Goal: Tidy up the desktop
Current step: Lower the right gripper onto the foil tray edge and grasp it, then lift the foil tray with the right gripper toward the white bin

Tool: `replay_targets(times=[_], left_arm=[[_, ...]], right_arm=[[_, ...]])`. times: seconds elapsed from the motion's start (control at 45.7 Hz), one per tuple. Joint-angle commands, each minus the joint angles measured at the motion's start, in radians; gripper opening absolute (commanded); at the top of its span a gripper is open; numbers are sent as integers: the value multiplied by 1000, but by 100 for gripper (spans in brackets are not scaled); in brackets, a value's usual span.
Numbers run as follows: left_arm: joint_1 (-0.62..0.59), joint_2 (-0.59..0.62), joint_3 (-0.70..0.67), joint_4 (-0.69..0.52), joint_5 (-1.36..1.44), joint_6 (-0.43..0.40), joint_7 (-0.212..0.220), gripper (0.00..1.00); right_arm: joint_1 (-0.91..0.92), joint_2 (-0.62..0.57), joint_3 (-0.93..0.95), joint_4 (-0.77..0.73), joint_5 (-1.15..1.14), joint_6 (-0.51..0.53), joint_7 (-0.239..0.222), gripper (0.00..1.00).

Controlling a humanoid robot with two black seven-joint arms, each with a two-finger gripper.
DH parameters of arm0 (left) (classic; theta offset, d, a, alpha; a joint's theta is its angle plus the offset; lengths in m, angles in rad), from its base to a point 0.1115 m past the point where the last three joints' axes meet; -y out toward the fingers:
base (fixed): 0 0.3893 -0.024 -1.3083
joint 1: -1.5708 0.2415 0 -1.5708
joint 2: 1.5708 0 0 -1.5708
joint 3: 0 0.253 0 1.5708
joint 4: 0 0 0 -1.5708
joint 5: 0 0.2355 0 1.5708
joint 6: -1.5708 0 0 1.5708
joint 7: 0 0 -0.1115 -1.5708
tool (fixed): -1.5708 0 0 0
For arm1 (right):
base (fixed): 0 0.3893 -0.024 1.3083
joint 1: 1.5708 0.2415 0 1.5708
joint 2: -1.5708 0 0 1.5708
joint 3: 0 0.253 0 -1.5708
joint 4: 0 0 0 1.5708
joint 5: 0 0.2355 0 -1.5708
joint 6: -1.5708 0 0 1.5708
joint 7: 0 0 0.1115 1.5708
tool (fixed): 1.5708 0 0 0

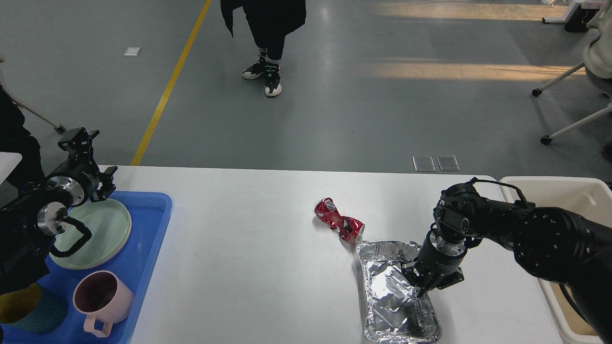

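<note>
The white desktop fills the lower part of the head view. A crumpled foil tray lies at its front right. My right gripper is shut on the tray's right rim, and the foil is bent there. A crushed red can lies on its side just beyond the tray's far left corner. My left gripper is open and empty above the far left corner of the desktop, over the back of a blue tray.
The blue tray holds a pale green plate, a pink mug and a yellow and teal cup. A cream bin stands off the right end. A person stands on the floor beyond the desktop.
</note>
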Motion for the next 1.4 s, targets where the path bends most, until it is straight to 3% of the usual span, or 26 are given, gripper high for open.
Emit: replay_targets(times=[0.0, 0.657, 1.116, 1.379], left_arm=[[0, 0, 0, 0, 0, -1, 0, 96], [0, 0, 0, 0, 0, -1, 0, 96], [0, 0, 0, 0, 0, -1, 0, 96], [0, 0, 0, 0, 0, 1, 0, 96]], right_arm=[[12, 0, 0, 4, 25, 0, 0, 0], [157, -138, -9, 30, 54, 0, 0, 0], [447, -325, -7, 162, 56, 0, 0, 0], [578, -362, -9, 163, 56, 0, 0, 0]])
